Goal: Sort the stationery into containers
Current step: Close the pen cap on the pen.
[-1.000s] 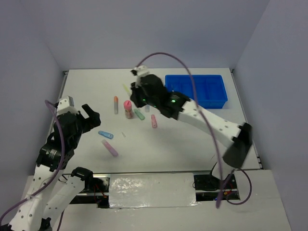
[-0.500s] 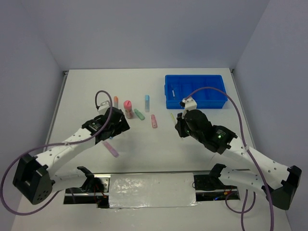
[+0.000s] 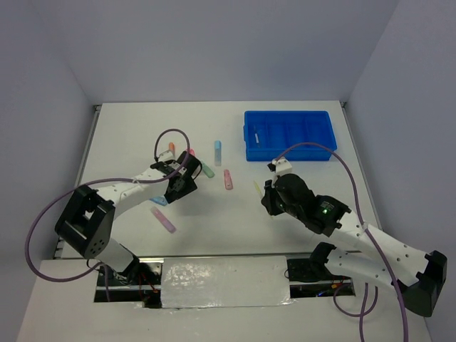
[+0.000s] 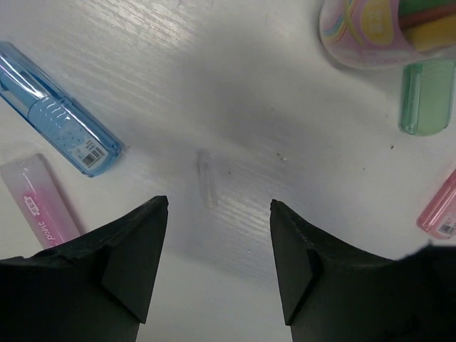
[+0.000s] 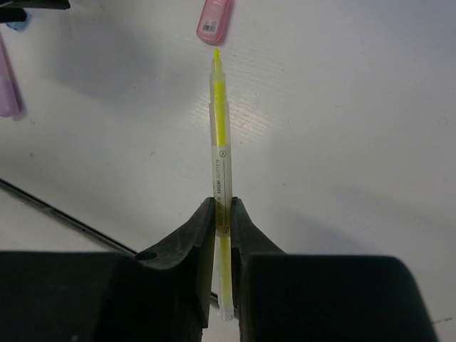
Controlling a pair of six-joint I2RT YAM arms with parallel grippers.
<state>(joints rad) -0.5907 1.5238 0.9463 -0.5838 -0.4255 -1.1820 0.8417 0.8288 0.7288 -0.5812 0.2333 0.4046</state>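
Note:
My right gripper (image 5: 222,203) is shut on a thin yellow highlighter stick (image 5: 219,135) that points forward over the table; from above it hangs right of centre (image 3: 261,189), short of the blue divided tray (image 3: 325,135). My left gripper (image 4: 217,205) is open just above the table, with a small clear piece (image 4: 207,178) lying just ahead of its fingertips. Around it lie a blue highlighter (image 4: 57,121), a pink one (image 4: 43,206), a green one (image 4: 426,96) and the stubby pink tube (image 4: 377,32). From above, the left gripper (image 3: 185,184) sits among the scattered stationery.
An orange-capped highlighter (image 3: 171,148), a pale blue one (image 3: 217,152), a pink one (image 3: 228,179) and a purple one (image 3: 164,219) lie on the white table. The right arm's cable loops over the tray's near side. Walls enclose the table on three sides.
The left arm has swung in from the left edge to the stationery cluster and its jaws have narrowed. The right arm has pulled back from the far middle, carrying the yellow stick.

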